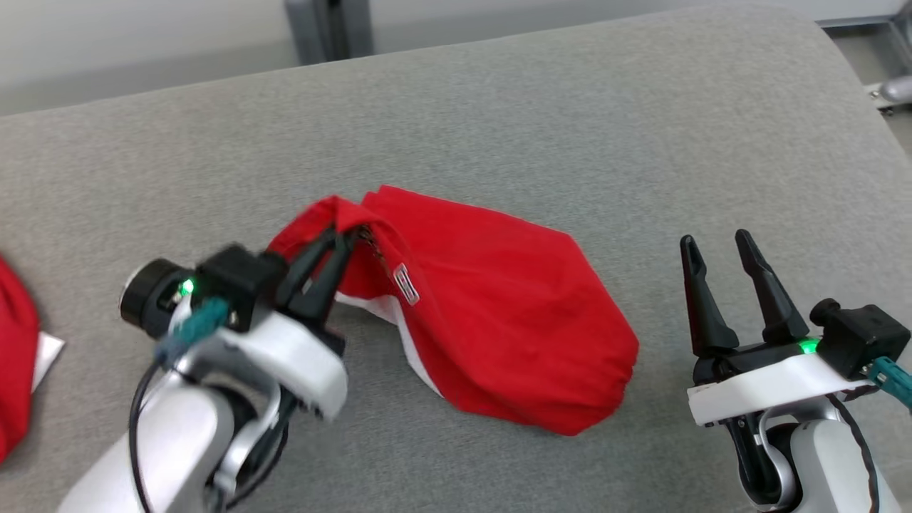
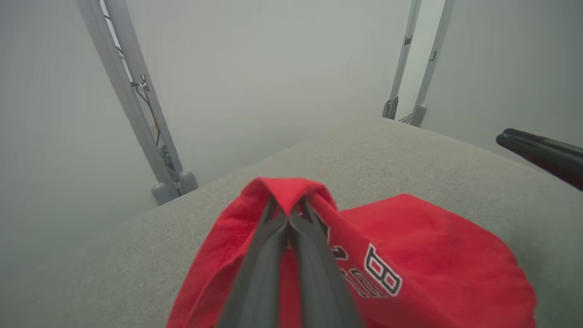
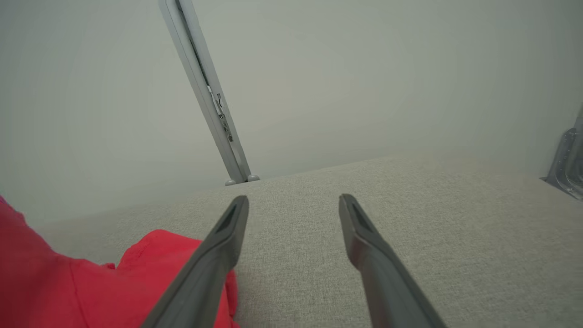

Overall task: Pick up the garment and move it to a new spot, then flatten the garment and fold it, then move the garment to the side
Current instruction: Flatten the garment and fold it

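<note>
- The left pincer [image 1: 340, 239] is clenched on a raised fold at the left end of the garment [image 1: 499, 320], and only a narrow ridge of red cloth shows past its tips. That bite looks shallow. A quick lift or a hard tug could let the cloth slide out.
- The fold sits just beside the white trim [image 1: 377, 308] and the lettering [image 2: 378, 273], so I judge that several layers may be caught together. If so, spreading would drag them as one and the garment would end up bunched.
- The garment lies as a crumpled mound near the middle of the grey surface [image 1: 570, 107], with its bulk resting to the right of the held fold. Pulled from one end alone, that bulk may rub on the woven cover and roll into a rope rather than open out.
- The right pincer [image 1: 716, 242] is released, jaws wide and holding nothing, near the garment's right end but apart from it. If the left arm hauls the cloth away, that end could move out of its reach, or it could close on the wrong layer.
- Well to the garment's left lies another red cloth [image 1: 14, 356]. A move that way risks the two overlapping.
- Beyond the garment, the surface ends near metal posts [image 2: 145, 123]. Too long a carry could leave cloth hanging over.
</note>
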Tool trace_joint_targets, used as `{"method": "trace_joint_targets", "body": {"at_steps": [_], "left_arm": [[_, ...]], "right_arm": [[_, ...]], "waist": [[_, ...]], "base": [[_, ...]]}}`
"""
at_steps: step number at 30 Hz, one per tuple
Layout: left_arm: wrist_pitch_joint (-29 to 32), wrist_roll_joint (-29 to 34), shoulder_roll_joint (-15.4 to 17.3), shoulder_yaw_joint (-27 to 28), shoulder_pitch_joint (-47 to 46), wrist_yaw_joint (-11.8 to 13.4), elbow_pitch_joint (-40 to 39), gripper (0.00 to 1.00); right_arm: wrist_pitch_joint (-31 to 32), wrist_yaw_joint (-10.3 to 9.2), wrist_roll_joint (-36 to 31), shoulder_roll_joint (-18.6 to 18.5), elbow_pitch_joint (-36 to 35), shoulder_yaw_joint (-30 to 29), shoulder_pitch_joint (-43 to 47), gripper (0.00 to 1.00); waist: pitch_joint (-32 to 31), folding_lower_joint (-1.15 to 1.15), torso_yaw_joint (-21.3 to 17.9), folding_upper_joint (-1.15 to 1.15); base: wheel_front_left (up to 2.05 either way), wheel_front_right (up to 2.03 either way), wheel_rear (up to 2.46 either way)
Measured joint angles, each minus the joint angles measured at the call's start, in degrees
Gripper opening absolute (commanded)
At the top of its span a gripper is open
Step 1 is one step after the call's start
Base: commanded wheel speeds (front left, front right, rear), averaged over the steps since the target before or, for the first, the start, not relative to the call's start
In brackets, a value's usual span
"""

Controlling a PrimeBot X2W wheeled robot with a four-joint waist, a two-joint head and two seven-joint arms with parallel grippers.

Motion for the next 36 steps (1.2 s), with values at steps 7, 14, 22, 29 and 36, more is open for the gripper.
{"method": "trace_joint_targets", "body": {"at_steps": [7,14,22,29,36], "left_arm": [[-0.4,-3.5,-6.4,-0.3,-9.7,-4.4,23.0,0.0],[-5.8,-5.4,-12.5,0.6,-17.3,-7.8,41.9,0.0],[-15.2,-7.1,-16.9,2.7,-24.8,-12.0,57.0,1.0],[-21.1,-6.4,-17.7,3.1,-27.0,-13.9,61.8,1.0],[-22.2,-3.2,-14.6,8.9,-22.6,-10.3,50.3,1.0]], "right_arm": [[-0.5,0.0,0.9,0.0,1.4,0.5,-0.1,1.0],[-1.0,0.0,0.9,0.0,2.2,0.2,-0.4,1.0],[-1.3,0.0,0.8,0.0,3.1,0.3,-2.3,1.0],[-2.2,0.0,0.6,0.0,3.4,0.1,-2.7,1.0],[-3.0,0.0,-1.4,0.0,2.6,-1.3,-2.9,1.0]], "waist": [[1.1,0.0,-4.1,0.0],[2.9,0.0,-5.6,0.0],[3.7,0.0,-4.6,0.0],[3.3,0.0,-3.0,0.0],[1.9,0.0,-0.3,0.0]], "base": [[0.0,0.0,0.0],[0.0,0.0,0.0],[0.0,0.0,0.0],[0.0,0.0,0.0],[0.0,0.0,0.0]]}}
